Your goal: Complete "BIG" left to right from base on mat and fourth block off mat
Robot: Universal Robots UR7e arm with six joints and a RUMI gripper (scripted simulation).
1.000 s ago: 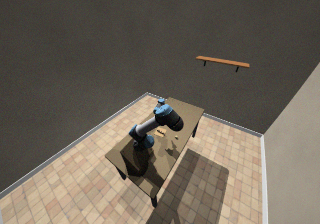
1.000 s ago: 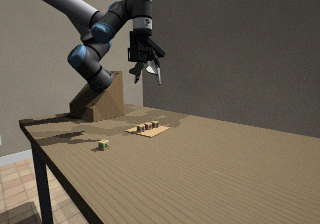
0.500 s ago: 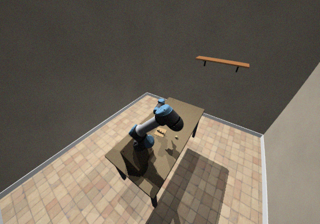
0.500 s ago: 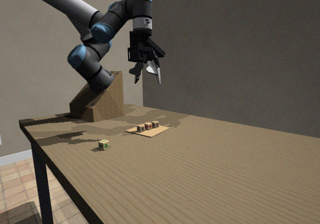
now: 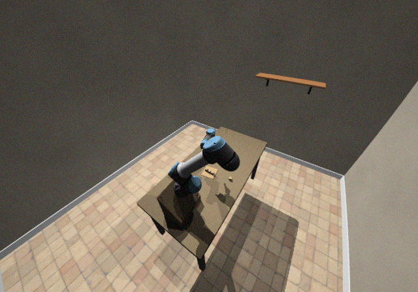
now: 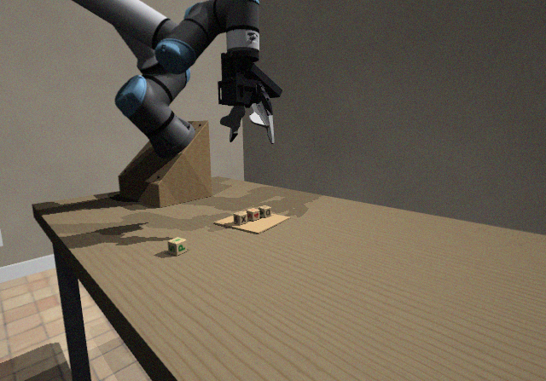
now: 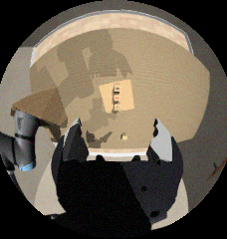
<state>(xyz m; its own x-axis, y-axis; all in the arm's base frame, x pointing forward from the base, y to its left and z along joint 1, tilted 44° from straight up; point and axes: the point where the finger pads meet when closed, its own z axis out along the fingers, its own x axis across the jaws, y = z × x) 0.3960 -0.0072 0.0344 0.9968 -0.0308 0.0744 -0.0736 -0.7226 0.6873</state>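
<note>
A tan mat [image 6: 264,226] [image 5: 206,174] [image 7: 127,97] lies on the wooden table [image 6: 352,279]. Three small wooden blocks stand on it in a close row: one [image 6: 240,217] with a dark mark on its near side, a middle one [image 6: 252,214] with a red mark, and one [image 6: 264,210] with a dark mark. Their top letters are too small to read. In the wrist view the row [image 7: 116,97] shows on the mat. A fourth block [image 6: 177,245] [image 5: 230,178] [image 7: 123,136] with green letters lies off the mat, nearer the table's edge. My gripper [image 6: 250,139] [image 7: 117,119] is open and empty, high above the table.
The arm's wooden wedge base [image 6: 176,174] [image 7: 41,107] stands on the table behind the mat. The table's edge [image 6: 88,279] runs close to the lone block. An orange shelf [image 5: 290,80] hangs on the far wall.
</note>
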